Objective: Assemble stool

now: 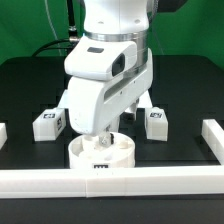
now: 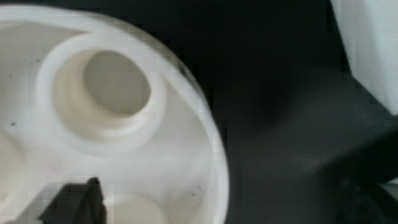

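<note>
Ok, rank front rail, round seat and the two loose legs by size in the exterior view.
1. Front rail
2. Round seat, partly hidden
3. Leg at the exterior view's left and leg at its right: alike, unranked

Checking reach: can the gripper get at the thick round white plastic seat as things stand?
Likely yes: the open gripper hangs right over the round white seat, with nothing seen between them.

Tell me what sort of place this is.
Probably a robotics lab test bench: a black tabletop fenced by white border rails, a Franka arm over it, and white stool parts, the round seat and block legs, carrying black-and-white tags.
</note>
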Available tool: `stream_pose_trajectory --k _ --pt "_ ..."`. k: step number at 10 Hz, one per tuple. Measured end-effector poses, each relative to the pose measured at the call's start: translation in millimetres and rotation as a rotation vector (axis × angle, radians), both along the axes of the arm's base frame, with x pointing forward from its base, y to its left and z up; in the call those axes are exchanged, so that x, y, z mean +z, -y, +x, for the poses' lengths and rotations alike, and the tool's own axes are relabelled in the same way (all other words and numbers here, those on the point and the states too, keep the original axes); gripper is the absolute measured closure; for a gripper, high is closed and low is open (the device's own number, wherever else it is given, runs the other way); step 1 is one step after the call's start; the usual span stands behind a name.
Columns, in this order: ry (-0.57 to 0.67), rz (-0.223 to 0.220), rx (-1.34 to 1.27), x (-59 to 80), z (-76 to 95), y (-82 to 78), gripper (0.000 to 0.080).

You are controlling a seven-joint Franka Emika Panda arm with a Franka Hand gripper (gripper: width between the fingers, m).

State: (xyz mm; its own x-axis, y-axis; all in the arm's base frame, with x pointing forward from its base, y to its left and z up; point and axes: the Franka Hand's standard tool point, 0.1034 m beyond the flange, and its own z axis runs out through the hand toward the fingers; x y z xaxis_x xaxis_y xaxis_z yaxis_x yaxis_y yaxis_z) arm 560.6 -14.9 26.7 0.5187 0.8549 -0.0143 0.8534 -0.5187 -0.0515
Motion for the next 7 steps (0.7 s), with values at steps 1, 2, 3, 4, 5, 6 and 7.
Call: stream_pose_trajectory --k 1,2,3,4,5,6,7 --pt "-0.004 0.0 -0.002 -2.7 -1.2 0.9 0.015" --pt "-0.008 0.001 -0.002 -4.9 -2.5 0.8 0.015" --pt "-0.015 0.001 -0.003 -8.5 -4.5 0.5 0.015" --pt "-0.021 0.002 -0.003 -12.1 -6.5 0.2 0.015" --pt "-0.022 0.003 -0.003 -13.9 -6.8 0.2 0.015" --pt "-0.023 0.003 -0.003 -14.6 -7.2 0.1 0.026" --pt "-0.024 0.003 -0.003 -14.8 -7.5 0.0 0.0395"
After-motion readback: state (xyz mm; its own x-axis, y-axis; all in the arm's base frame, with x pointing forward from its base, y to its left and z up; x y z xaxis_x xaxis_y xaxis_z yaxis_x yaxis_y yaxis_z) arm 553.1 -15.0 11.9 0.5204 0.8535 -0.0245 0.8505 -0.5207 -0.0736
